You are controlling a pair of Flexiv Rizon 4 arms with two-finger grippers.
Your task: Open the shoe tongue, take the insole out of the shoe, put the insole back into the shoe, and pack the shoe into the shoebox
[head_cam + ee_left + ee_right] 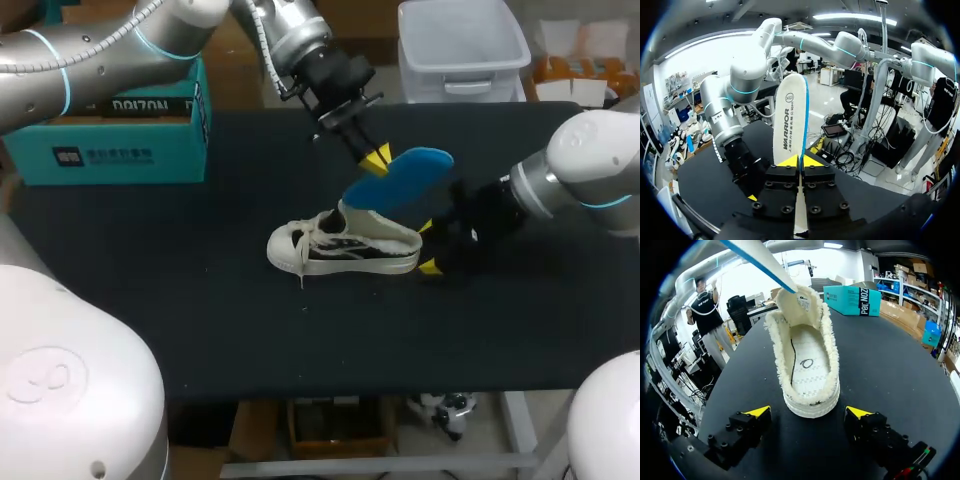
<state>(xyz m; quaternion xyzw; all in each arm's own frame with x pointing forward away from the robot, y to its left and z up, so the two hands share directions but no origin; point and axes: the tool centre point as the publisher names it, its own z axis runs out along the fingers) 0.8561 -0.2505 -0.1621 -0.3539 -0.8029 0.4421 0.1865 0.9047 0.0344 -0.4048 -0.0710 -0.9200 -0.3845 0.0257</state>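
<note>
The left tool (800, 161) is pinched narrow on the insole (790, 110), gripping it by its side edge, with the sole sticking out to both sides of the fingers. The insole slants down to the mouth of the shoe (345, 245), its low end at the raised tongue (797, 302), which stands folded up so the opening is clear. The right tool (807, 412) is spread wide, one finger on either side of the heel without touching it, probably placed to stop the shoe sliding on the table (200, 320). A teal box (110, 155), likely the shoebox, sits well apart at the table's far left corner.
</note>
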